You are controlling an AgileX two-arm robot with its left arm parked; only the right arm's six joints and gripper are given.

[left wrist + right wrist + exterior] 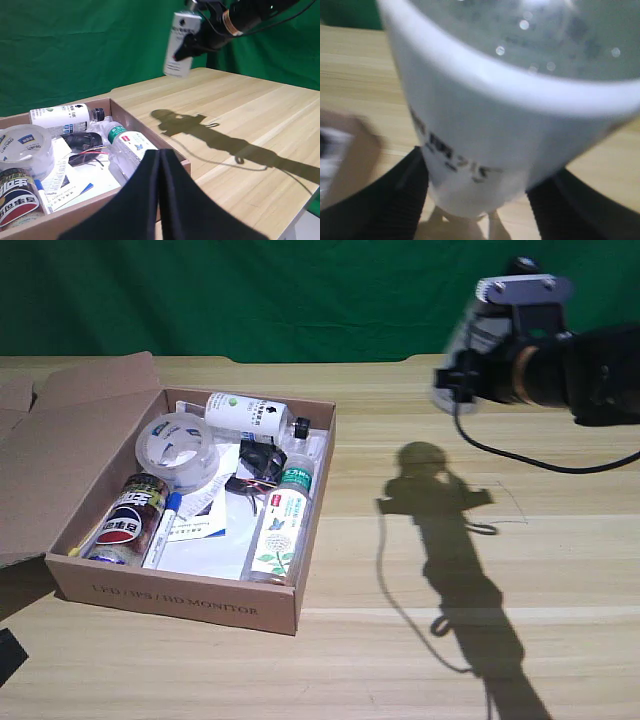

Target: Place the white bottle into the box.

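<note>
The white bottle (463,338) hangs in the air over the table, well to the exterior view's right of the box (170,600). My right gripper (461,368) is shut on it. In the left wrist view the white bottle (180,44) is tilted, its printed label showing, with the right gripper (196,39) clamped on its side, high above the bare wood beyond the box (131,116). The right wrist view is filled by the white bottle (510,100), with black fingers (402,200) pressed against both sides of it. Its cap is hidden.
The box holds another white bottle with a green logo (245,412), a tape roll (177,448), a clear green-labelled bottle (283,525), a cola can (128,520) and papers. A black cable (500,455) hangs from the right arm. The parked left gripper (155,200) sits near the box.
</note>
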